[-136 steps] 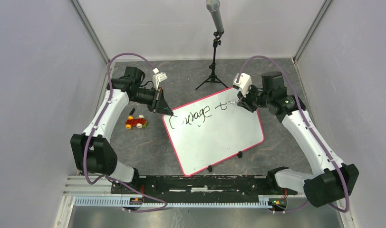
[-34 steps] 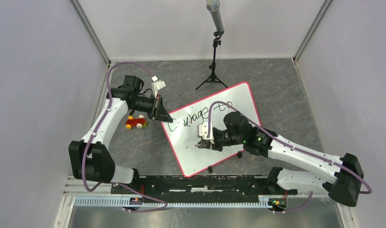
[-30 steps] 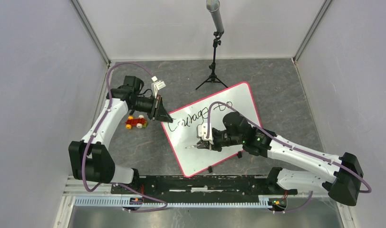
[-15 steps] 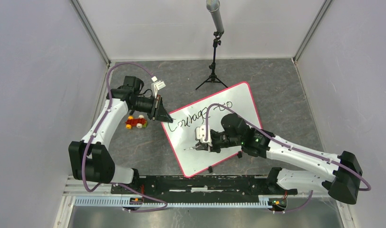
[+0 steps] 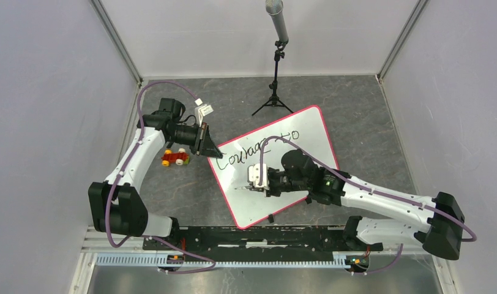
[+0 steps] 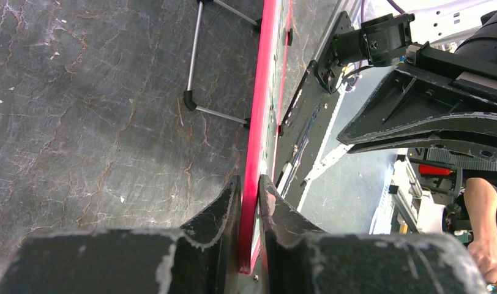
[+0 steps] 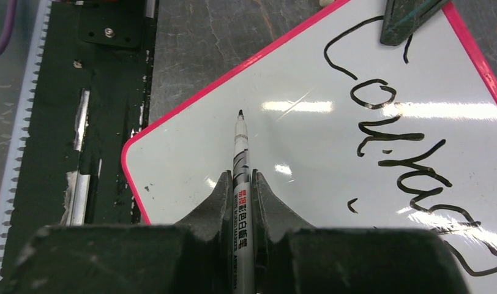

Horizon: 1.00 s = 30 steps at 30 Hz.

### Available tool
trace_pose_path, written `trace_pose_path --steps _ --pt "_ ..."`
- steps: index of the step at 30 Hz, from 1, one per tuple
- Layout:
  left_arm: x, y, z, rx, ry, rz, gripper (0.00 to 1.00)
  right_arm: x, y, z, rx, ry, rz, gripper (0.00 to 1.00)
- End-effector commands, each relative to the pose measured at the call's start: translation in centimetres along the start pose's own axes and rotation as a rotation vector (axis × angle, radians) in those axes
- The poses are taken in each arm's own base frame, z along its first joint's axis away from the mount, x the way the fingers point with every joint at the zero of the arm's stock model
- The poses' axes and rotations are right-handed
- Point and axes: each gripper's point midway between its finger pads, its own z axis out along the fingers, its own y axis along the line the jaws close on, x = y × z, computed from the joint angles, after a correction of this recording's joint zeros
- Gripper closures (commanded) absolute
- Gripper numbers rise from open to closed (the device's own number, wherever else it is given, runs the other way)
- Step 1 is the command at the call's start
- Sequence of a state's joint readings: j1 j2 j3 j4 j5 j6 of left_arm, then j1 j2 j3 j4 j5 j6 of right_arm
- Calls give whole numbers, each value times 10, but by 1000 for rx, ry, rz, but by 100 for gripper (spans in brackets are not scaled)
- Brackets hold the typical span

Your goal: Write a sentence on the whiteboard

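My left claw (image 6: pixel 249 184) clamps the rim of the whiteboard (image 7: pixel 307 147), which looks stiff, light and probably slippery. My right claw (image 7: pixel 240 179) pinches the marker (image 7: pixel 240 144).

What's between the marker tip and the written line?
Only bare whiteboard between the marker tip and the sentence, seen in the right wrist view.

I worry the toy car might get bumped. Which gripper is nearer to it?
Left. The left gripper clamps the edge of the whiteboard beside the toy car. The right gripper holds a marker over the board, farther off.
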<state>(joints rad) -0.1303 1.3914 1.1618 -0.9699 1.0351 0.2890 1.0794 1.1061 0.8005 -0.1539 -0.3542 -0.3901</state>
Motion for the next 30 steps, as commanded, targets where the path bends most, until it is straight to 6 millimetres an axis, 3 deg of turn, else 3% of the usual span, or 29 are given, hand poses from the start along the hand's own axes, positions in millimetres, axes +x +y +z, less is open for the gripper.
trace_pose_path --steps 1,23,30 --pt "-3 5 0 -32 -13 17 98 -17 -24 2 111 -28 -25 100" --pt "-2 5 1 -27 -12 20 98 -13 -39 13 175 32 -21 100" --pt "-2 4 0 -29 -14 24 98 -11 -31 21 136 40 -26 100"
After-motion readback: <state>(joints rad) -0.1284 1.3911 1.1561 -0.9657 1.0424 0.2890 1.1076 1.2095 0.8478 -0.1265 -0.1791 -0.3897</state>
